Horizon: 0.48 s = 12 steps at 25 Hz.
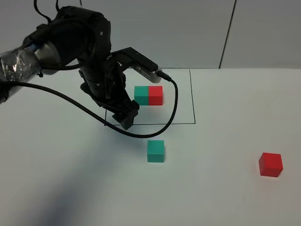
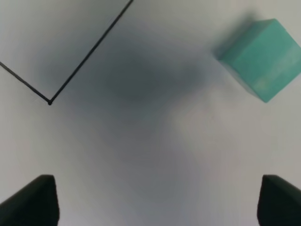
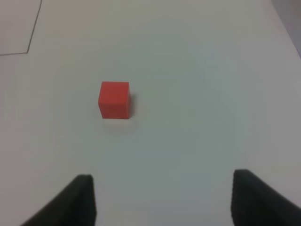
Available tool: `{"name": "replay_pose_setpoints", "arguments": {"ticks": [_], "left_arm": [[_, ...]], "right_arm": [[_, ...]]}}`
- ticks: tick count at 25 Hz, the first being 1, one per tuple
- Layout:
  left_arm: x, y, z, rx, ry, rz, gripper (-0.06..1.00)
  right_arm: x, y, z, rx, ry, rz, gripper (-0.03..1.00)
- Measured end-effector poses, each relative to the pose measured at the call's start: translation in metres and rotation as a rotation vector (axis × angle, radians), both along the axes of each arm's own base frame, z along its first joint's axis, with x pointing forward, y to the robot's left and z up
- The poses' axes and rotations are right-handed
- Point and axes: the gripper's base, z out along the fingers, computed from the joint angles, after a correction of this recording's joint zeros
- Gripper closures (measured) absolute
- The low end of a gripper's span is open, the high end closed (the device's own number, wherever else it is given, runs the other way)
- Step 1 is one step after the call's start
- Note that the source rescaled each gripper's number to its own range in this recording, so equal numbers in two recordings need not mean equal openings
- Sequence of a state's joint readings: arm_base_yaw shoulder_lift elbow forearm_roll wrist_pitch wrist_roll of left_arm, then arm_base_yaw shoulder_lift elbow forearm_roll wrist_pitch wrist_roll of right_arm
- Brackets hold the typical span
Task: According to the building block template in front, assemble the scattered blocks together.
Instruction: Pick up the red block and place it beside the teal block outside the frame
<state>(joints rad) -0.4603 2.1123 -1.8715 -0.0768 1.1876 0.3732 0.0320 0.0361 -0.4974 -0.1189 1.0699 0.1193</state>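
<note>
Left gripper (image 2: 159, 197) wide open and empty, teal cube (image 2: 260, 59) near, outside its fingers.

Black arm (image 1: 94, 61), looping black cable (image 1: 176, 101) (clear plastic wrap (image 1: 16, 66)), dark jaws.

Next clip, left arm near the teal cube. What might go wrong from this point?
1. The teal cube sits off to one side of the left gripper, whose jaws are open, and looks turned diagonal to them. A descent without re-aiming might nudge it instead of gripping it.
2. The left arm's cable loops close by the template. A swing might drag it out of place.
</note>
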Motion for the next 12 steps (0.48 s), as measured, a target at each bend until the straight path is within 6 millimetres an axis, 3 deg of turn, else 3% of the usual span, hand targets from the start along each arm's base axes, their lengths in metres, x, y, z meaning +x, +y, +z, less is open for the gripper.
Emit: {"name": "replay_pose_setpoints", "arguments": {"ticks": [4,12], "left_arm": [[-0.0031,-0.0002,0.0099,-0.026,-0.012,0.004,-0.03],[-0.0003,0.0061,0.0115,-0.029,-0.015,0.017,0.0]], "right_arm": [[0.0,0.0,0.0,0.0,0.0,0.0,0.4],[0.0,0.0,0.0,0.0,0.0,0.0,0.4]]}}
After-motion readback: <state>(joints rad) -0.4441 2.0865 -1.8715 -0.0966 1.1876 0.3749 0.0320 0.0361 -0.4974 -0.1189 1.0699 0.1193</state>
